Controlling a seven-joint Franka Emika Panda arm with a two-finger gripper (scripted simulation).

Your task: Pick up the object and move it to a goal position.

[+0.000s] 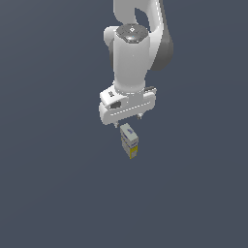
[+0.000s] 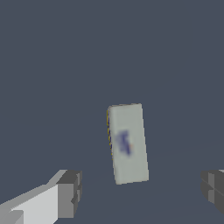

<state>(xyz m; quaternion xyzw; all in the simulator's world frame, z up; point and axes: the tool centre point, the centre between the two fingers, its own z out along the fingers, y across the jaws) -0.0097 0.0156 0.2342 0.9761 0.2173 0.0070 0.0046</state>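
Below the white arm's wide-open, empty gripper [image 1: 127,119], the small rigid pale-topped, yellow-sided rectangular box [image 1: 129,140] lies on the dark grey floor [image 1: 53,184]; probably light, smooth-faced, best pinched across its narrow long sides.

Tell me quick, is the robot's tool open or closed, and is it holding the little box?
Tool: open, fingers spread wide apart, holding nothing. The box sits between and beyond them, untouched.
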